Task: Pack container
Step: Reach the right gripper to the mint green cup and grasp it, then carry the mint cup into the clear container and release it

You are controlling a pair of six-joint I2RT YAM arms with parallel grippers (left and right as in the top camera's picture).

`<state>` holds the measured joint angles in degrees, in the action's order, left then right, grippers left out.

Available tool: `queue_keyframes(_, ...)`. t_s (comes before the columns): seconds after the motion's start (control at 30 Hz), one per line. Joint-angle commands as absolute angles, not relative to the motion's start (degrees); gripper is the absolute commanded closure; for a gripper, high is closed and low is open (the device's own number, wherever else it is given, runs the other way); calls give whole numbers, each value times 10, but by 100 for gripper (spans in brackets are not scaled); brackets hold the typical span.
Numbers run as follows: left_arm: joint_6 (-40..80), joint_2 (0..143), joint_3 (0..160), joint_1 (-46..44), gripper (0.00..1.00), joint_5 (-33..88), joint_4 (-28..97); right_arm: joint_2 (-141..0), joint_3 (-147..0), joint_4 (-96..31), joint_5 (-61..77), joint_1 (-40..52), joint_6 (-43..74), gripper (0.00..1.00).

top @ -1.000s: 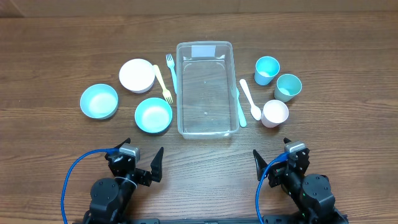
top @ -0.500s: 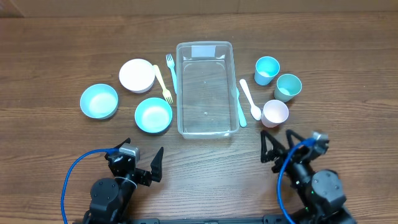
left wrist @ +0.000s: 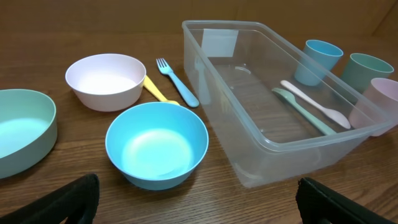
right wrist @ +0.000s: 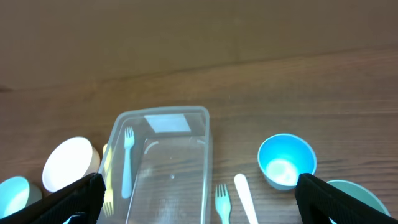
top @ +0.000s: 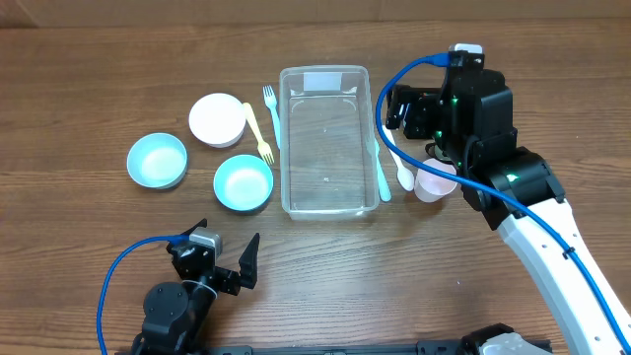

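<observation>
The clear plastic container (top: 325, 202) stands empty mid-table, its whitish label at the far end. It also shows in the left wrist view (left wrist: 281, 144) and the right wrist view (right wrist: 163, 112). My right gripper (top: 402, 113) is open and empty. It hangs above the table just right of the container's far end, over the cups; in its own view (right wrist: 198, 202) the fingers sit wide apart. My left gripper (top: 225, 247) is open and empty near the front edge, short of the container; it also shows in the left wrist view (left wrist: 202, 211).
Left of the container are a white bowl (top: 216, 119), two light-blue bowls (top: 157, 160) (top: 243, 182), a yellow fork (top: 258, 133) and a blue fork (top: 271, 113). Right of it are a teal fork (top: 382, 179), a white spoon (top: 400, 170), a pale pink cup (top: 434, 183), a blue cup (right wrist: 286, 160) and a green cup (right wrist: 354, 196).
My right arm has swung up from the front edge to above the cups right of the container. The left arm and the objects have not moved.
</observation>
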<state>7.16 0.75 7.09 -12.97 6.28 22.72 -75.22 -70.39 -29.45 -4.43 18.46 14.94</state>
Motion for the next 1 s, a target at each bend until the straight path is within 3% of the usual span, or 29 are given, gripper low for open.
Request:
queue_keyframes(0.0, 77, 3, 67, -127, 0, 71, 227, -763, -726, -263, -81, 181, 121, 0)
queue_keyframes(0.1, 77, 3, 67, -127, 0, 71, 227, -786, -726, -294, -69, 101, 215, 0)
queue_keyframes(0.17, 77, 3, 67, -127, 0, 71, 227, -814, -728, -311, 24, 13, 215, 0)
queue_keyframes(0.27, 77, 3, 67, -127, 0, 71, 227, -874, -728, -343, 36, -52, 215, 0)
queue_keyframes(0.5, 77, 3, 67, -127, 0, 71, 227, -1027, -764, -411, 36, -67, 213, 7)
queue_keyframes(0.7, 77, 3, 67, -127, 0, 71, 227, -1067, -764, -421, 24, -68, 213, 15)
queue_keyframes(0.83, 77, 3, 67, -127, 0, 71, 227, -1091, -764, -406, 20, -68, 213, 50)
queue_keyframes(0.93, 77, 3, 67, -127, 0, 71, 227, -1098, -766, -407, 19, -68, 213, 93)
queue_keyframes(0.97, 77, 3, 67, -127, 0, 71, 227, -1097, -776, -416, 9, -69, 216, 96)
